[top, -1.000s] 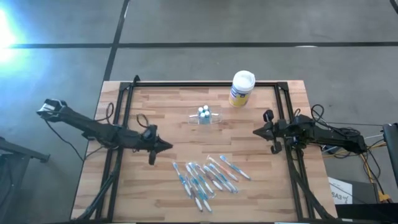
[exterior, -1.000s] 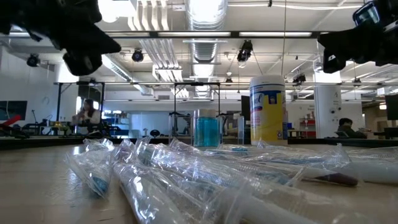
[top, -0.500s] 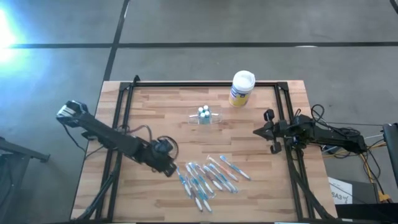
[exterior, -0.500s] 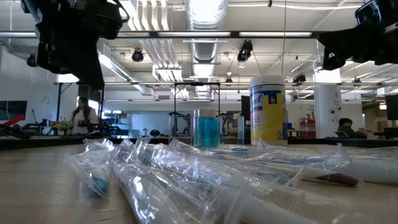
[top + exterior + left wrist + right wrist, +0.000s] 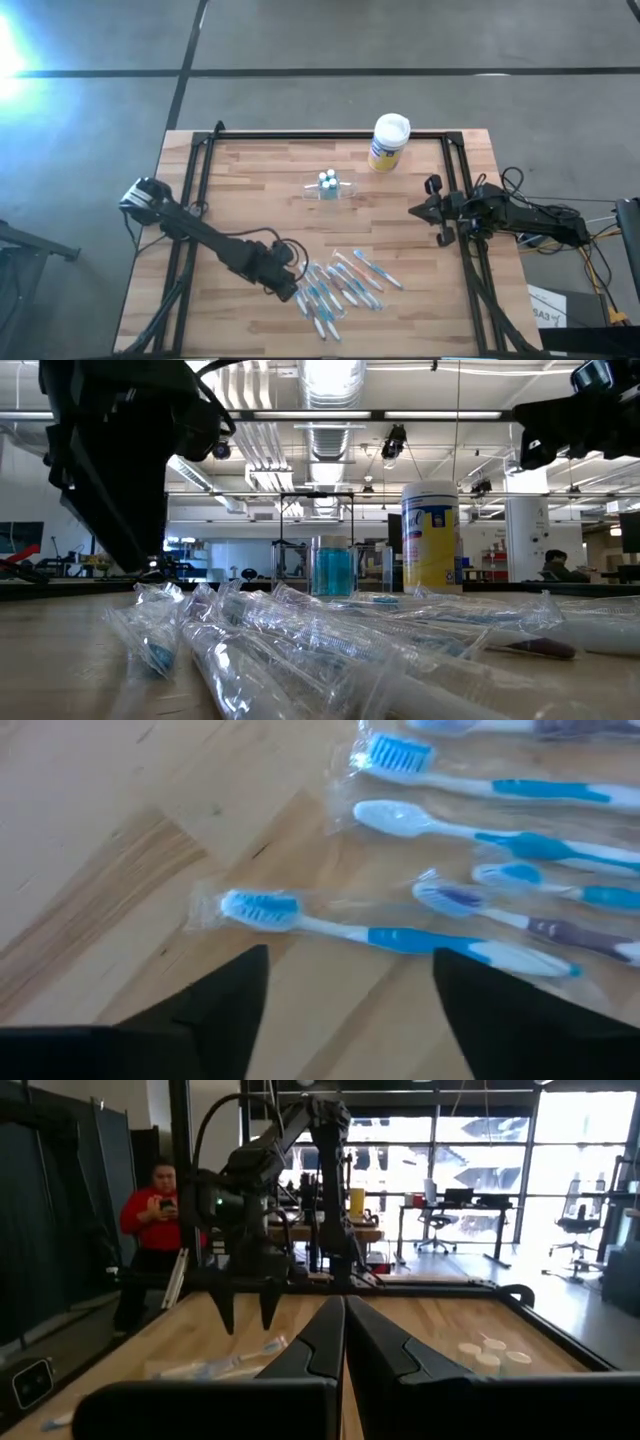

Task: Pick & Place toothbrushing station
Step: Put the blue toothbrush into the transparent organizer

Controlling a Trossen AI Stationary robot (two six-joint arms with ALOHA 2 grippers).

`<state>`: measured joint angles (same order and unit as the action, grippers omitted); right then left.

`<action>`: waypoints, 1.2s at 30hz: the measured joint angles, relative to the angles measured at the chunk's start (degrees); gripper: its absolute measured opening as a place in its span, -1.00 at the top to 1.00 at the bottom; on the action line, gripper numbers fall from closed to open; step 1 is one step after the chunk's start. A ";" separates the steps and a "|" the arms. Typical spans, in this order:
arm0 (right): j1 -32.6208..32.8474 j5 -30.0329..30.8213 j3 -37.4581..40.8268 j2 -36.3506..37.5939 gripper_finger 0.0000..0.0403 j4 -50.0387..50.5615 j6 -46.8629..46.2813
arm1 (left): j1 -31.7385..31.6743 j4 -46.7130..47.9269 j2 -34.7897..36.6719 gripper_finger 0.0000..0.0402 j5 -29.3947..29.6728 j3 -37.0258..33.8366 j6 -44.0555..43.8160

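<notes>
From above you get even, soft light on the table [image 5: 400, 200], with a hard white glare at the left edge of the frame. In the low view the ceiling lights [image 5: 330, 375] blow out at top centre, the left gripper [image 5: 115, 460] is a black silhouette, and the wrapped toothbrushes [image 5: 300, 640] near the lens are out of focus. Your left wrist picture is motion-blurred. In the right wrist view, the bright windows [image 5: 480, 1150] wash out the upper right.

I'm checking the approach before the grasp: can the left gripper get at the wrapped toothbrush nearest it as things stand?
Probably yes. The left gripper hangs open just above the wrapped toothbrush, which lies alone on bare wood at the edge of the toothbrush pile, with nothing over it. The right gripper waits far off.
</notes>
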<state>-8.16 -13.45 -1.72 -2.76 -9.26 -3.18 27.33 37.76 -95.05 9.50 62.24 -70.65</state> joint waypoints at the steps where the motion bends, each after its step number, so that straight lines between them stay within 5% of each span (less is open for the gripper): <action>1: 0.00 0.00 0.00 -0.02 0.96 0.04 0.00 | 0.00 0.69 0.27 -0.50 0.00 0.06 -0.03; 7: 0.00 0.02 0.00 -0.02 0.96 0.00 0.11 | -0.03 7.29 0.84 -0.61 3.06 -0.99 -3.61; 22: 0.00 0.09 0.00 -0.05 0.96 0.09 -0.13 | -1.03 -7.73 0.82 -0.55 2.32 -8.74 -4.03; 36: -0.02 0.09 0.00 -0.09 0.96 0.05 0.20 | -6.56 -7.96 0.80 -0.47 7.19 -9.90 3.08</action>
<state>-8.18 -13.37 -1.72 -2.85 -9.21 -2.98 20.78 29.80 -94.26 16.69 52.34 -67.57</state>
